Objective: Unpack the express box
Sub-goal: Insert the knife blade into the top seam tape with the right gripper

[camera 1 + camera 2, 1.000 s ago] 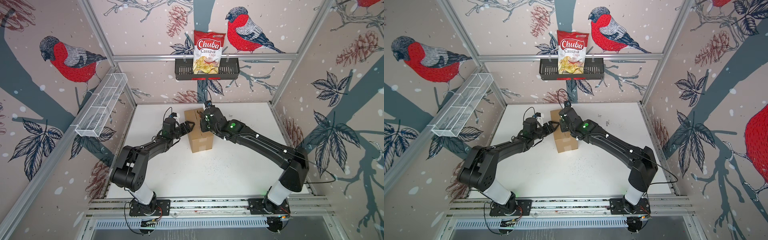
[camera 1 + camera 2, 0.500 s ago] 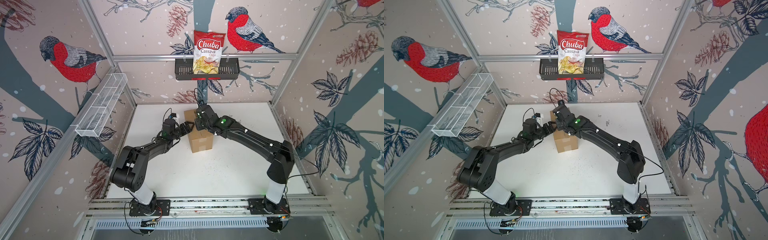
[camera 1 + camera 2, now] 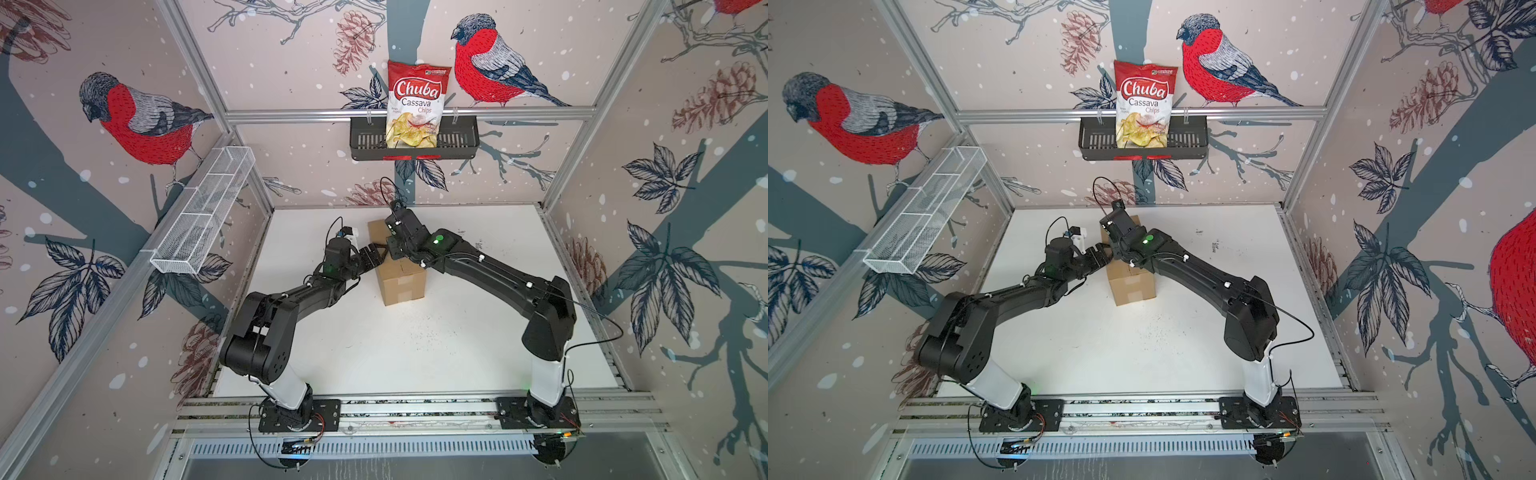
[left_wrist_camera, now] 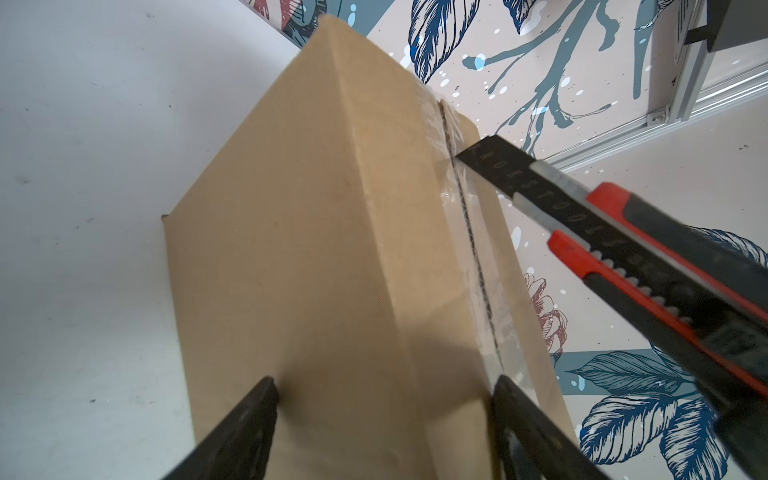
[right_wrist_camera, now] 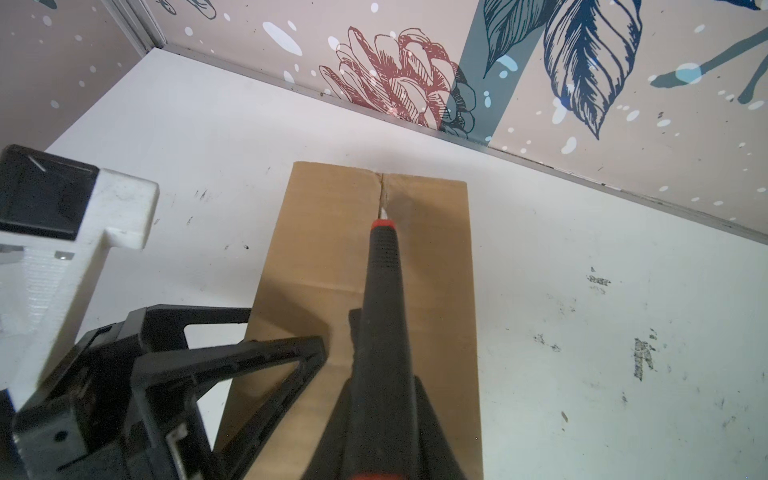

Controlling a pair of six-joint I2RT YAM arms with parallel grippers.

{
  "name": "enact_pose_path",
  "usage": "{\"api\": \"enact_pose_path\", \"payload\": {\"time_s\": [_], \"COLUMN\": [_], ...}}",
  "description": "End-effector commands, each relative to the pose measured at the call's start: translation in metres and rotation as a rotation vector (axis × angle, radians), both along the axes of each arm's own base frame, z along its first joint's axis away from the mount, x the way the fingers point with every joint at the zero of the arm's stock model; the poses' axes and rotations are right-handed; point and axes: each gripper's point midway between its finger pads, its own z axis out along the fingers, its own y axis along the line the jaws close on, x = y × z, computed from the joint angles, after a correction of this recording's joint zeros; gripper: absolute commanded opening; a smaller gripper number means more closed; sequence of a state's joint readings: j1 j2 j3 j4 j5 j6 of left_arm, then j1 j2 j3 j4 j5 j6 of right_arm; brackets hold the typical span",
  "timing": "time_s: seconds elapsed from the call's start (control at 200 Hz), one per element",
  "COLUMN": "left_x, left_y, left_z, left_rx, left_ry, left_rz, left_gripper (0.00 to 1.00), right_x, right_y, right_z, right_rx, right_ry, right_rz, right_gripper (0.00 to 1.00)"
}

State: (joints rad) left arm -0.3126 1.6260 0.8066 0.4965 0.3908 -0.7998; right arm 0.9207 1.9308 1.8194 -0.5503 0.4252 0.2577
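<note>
At the taped top seam [image 4: 465,216], the knife [image 5: 380,316], clamped tight in the right gripper [image 3: 394,246], cuts tape while the wide-spread left gripper [image 4: 386,386] braces the box [image 3: 401,278] mid-table [image 3: 415,345]; next, probably a steady pull along the uncut seam.

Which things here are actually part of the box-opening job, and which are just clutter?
In use: express box; utility knife, blade at the taped top seam; right gripper holding it; left gripper at the box.
Idle: chips bag; black wall basket holding it; white wire basket.
</note>
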Motion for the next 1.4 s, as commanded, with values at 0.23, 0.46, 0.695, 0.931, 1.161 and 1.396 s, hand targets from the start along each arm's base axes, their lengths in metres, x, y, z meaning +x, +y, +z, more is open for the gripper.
{"api": "enact_pose_path", "payload": {"time_s": [0.23, 0.46, 0.695, 0.931, 1.161, 1.396], "left_x": [-0.009, -0.008, -0.006, -0.005, -0.004, -0.005], "left_y": [0.003, 0.002, 0.003, 0.004, 0.005, 0.005], "left_z": [-0.021, -0.020, -0.018, -0.018, -0.018, -0.018], "left_rx": [0.025, 0.019, 0.018, 0.017, 0.015, 0.016], "left_ry": [0.079, 0.077, 0.071, 0.072, 0.074, 0.074], "left_rz": [0.003, 0.003, 0.013, 0.023, 0.030, 0.034], "left_gripper": [0.78, 0.78, 0.78, 0.78, 0.78, 0.78], "right_x": [0.007, 0.004, -0.002, -0.011, -0.023, -0.033], "right_y": [0.001, 0.000, -0.002, -0.006, -0.010, -0.017], "right_z": [0.003, 0.001, -0.004, -0.006, -0.005, -0.005], "right_rx": [-0.003, -0.009, -0.019, -0.025, -0.026, -0.027], "right_ry": [-0.029, -0.014, 0.001, 0.012, 0.019, 0.024], "right_rz": [-0.011, -0.006, -0.003, -0.009, -0.018, -0.028], "right_gripper": [0.00, 0.00, 0.00, 0.00, 0.00, 0.00]}}
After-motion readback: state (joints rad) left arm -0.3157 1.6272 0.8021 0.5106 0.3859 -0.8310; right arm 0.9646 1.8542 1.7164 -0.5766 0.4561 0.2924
